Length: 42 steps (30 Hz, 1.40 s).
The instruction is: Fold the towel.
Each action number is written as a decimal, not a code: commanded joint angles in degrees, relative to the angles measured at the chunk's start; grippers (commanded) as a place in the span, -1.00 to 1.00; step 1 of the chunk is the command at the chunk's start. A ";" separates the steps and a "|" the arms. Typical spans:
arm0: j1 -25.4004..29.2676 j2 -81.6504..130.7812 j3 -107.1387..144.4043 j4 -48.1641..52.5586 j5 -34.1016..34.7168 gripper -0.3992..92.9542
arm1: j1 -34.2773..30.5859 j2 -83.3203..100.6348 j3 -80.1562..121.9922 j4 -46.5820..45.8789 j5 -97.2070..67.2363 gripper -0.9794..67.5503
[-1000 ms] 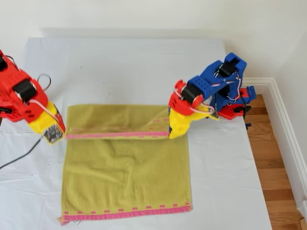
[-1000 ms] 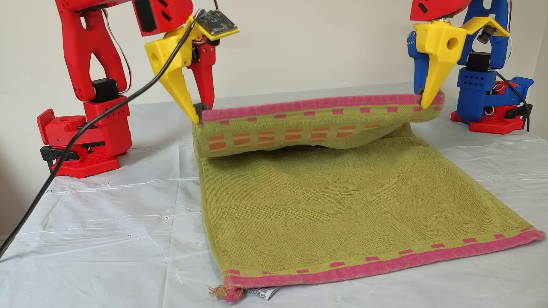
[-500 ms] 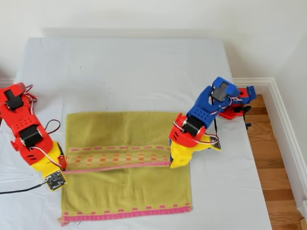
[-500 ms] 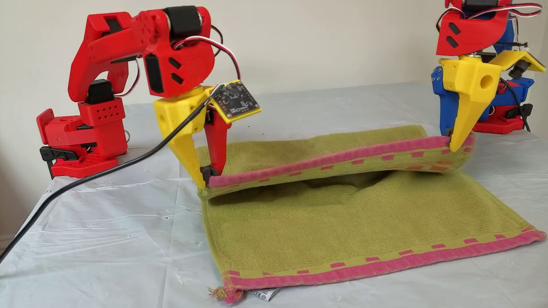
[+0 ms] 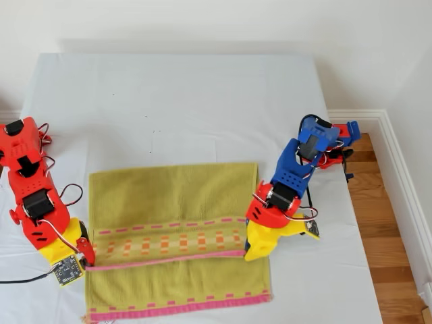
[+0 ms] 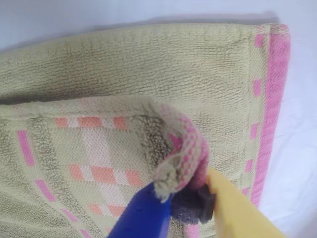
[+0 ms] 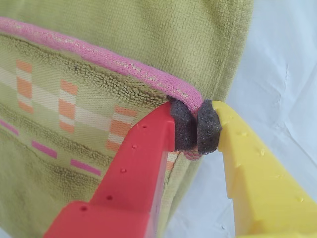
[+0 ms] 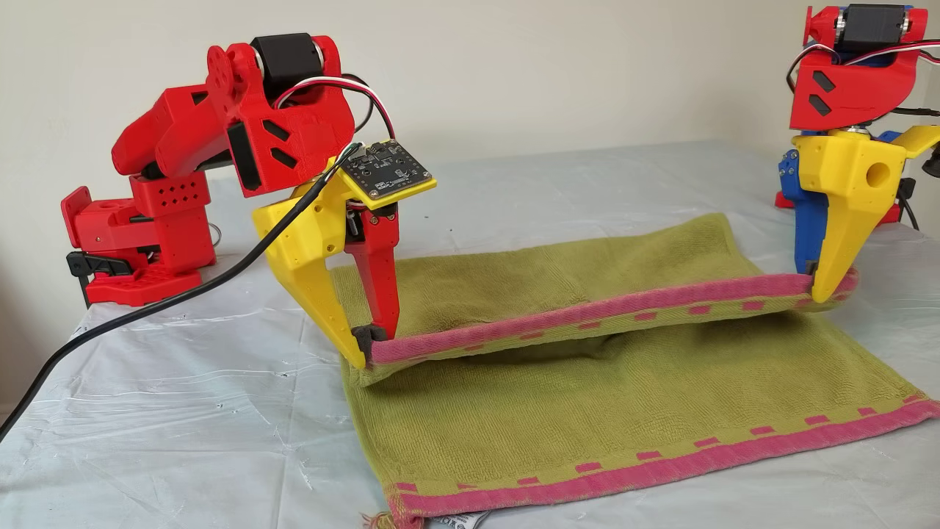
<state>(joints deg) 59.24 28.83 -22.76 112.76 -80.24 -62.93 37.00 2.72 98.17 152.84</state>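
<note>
Exterior view, nearest first: the towel (image 5: 177, 243) lies on our white sheet (image 5: 169, 101), its near pink border flat and its far border doubled over toward it. Our second gripper (image 7: 197, 130) pinches that raised border's corner at the exterior view's left; our first gripper (image 6: 190, 198) pinches the other corner. Only the other view shows the held edge (image 8: 587, 323) hanging clear of the layer beneath
</note>
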 commanded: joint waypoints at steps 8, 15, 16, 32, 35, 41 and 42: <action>6.15 0.09 -5.19 -15.03 10.90 -0.96 | -6.77 -0.18 -2.20 -7.38 2.64 -0.97; 8.70 -1.85 -5.19 -21.80 11.34 -0.96 | -6.68 -10.37 -14.24 -15.56 -2.99 -0.97; 8.70 -2.72 -5.19 -24.52 11.69 -0.96 | -6.86 -10.90 -14.41 -16.79 -2.64 -0.97; 6.59 -9.93 -5.27 -36.04 18.81 -0.72 | -6.59 -12.04 -14.41 -17.67 -2.81 0.04; 6.86 -10.20 -5.27 -36.47 22.50 -0.55 | -6.06 -12.04 -14.41 -17.67 -3.34 0.04; 6.68 -11.95 -5.27 -42.19 25.14 -0.12 | -5.45 -11.43 -14.41 -16.96 -3.69 0.04; 6.86 -11.95 -5.27 -42.19 24.87 0.01 | -5.45 -10.81 -14.50 -15.82 -3.52 0.04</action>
<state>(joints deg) 65.92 13.89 -23.47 72.60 -55.55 -69.17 22.06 -6.77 81.21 149.06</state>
